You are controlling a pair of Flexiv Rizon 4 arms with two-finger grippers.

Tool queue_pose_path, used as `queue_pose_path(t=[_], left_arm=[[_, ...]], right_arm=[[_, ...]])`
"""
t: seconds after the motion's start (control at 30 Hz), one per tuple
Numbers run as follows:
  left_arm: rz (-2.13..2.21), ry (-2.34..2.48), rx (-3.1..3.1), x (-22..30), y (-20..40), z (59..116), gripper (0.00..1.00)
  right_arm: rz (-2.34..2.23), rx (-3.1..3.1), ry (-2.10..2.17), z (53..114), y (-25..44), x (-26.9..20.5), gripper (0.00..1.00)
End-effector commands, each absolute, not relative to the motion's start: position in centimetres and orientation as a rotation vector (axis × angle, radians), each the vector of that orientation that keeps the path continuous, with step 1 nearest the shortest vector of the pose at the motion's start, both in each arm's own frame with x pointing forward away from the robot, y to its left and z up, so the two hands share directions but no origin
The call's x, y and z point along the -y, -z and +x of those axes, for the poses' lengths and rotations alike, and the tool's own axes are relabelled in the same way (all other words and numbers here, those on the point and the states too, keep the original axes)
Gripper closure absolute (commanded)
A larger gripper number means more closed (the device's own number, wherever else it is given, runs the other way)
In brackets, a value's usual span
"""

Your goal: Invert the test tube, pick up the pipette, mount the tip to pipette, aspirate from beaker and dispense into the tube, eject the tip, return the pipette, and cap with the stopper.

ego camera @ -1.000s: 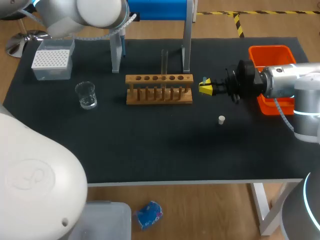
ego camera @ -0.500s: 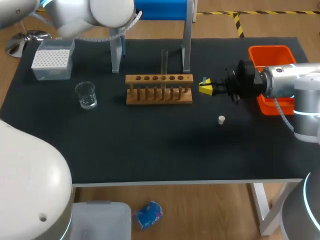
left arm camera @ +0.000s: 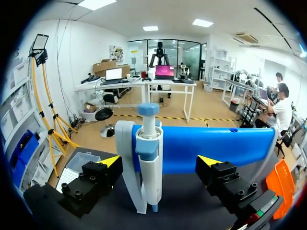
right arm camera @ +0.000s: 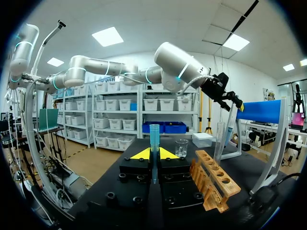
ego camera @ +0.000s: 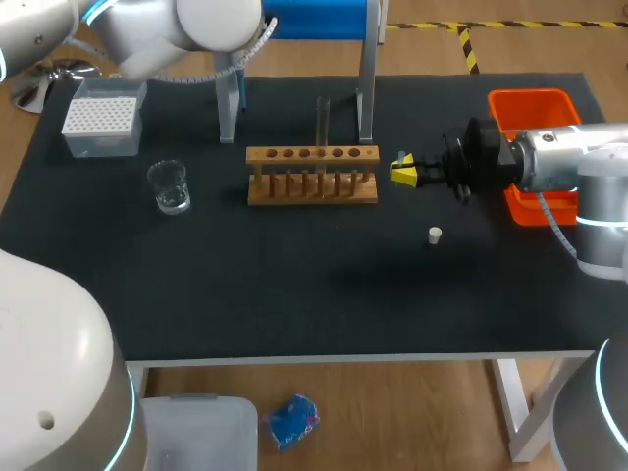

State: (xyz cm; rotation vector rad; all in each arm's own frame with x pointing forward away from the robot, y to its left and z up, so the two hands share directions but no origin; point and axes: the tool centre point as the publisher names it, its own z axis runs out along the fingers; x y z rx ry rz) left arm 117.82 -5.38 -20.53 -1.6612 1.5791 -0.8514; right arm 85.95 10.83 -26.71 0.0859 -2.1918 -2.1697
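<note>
Left tool (left arm camera: 159,161): fingers apart, pipette (left arm camera: 149,143) ahead on blue stand (left arm camera: 216,143). Right tool (ego camera: 402,171): fingers together, beside wooden rack (ego camera: 312,188). Stopper (ego camera: 435,234), beaker (ego camera: 170,186), tip box (ego camera: 100,118) on bench (ego camera: 294,285).

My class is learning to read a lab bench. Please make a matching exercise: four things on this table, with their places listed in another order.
Things:
1 beaker
2 stopper
3 pipette
4 orange bin

Places:
A hangs on the blue stand
B at the far right of the table
C lies alone, nearer the front than the rack
D stands in front of the tip box

Pairs: 1-D, 2-C, 3-A, 4-B
</note>
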Motion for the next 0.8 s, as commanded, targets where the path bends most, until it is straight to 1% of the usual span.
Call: queue_pose_path(t=[0.03,0.07,0.1,0.13,0.17,0.2,0.23,0.27,0.33,0.4,0.43,0.5,0.57,0.6,0.67,0.7,0.8], left_arm=[[-1.666,0.844,-1.584,5.64,20.70,118.22,0.45],[-1.666,0.844,-1.584,5.65,20.74,118.22,0.52],[-1.667,0.844,-1.585,5.67,20.78,118.23,0.64],[-1.668,0.842,-1.586,5.69,20.83,118.24,0.71],[-1.669,0.841,-1.587,5.70,20.88,118.25,0.70],[-1.670,0.840,-1.587,5.70,20.89,118.26,0.67],[-1.670,0.839,-1.588,5.71,20.90,118.25,0.57],[-1.671,0.839,-1.588,5.71,20.91,118.25,0.50],[-1.672,0.838,-1.588,5.73,20.93,118.26,0.53],[-1.671,0.837,-1.588,5.81,20.93,118.30,0.51],[-1.670,0.837,-1.588,5.84,20.92,118.34,0.37],[-1.669,0.836,-1.588,5.89,20.89,118.38,0.37],[-1.668,0.835,-1.588,5.95,20.88,118.44,0.33],[-1.668,0.834,-1.588,5.96,20.88,118.48,0.24],[-1.667,0.829,-1.586,5.93,20.88,118.56,0.09],[-1.668,0.828,-1.585,5.90,20.88,118.60,0.06],[-1.670,0.825,-1.580,5.84,20.91,118.72,0.05]], right_arm=[[0.085,2.195,2.168,85.87,26.64,-10.75,1.00],[0.085,2.195,2.168,85.87,26.64,-10.75,1.00],[0.085,2.195,2.168,85.87,26.64,-10.75,1.00],[0.085,2.195,2.168,85.87,26.64,-10.75,1.00],[0.085,2.195,2.168,85.87,26.64,-10.75,1.00],[0.085,2.195,2.168,85.87,26.64,-10.75,1.00],[0.085,2.195,2.168,85.87,26.64,-10.75,1.00],[0.085,2.195,2.168,85.87,26.64,-10.75,1.00],[0.085,2.195,2.168,85.87,26.64,-10.75,1.00],[0.085,2.195,2.168,85.87,26.64,-10.75,1.00],[0.085,2.195,2.168,85.87,26.64,-10.75,1.00],[0.085,2.195,2.168,85.87,26.64,-10.75,1.00],[0.085,2.195,2.168,85.87,26.64,-10.75,1.00],[0.085,2.195,2.168,85.87,26.64,-10.75,1.00],[0.085,2.195,2.168,85.87,26.64,-10.75,1.00],[0.085,2.195,2.168,85.87,26.64,-10.75,1.00],[0.085,2.195,2.168,85.87,26.64,-10.75,1.00]])
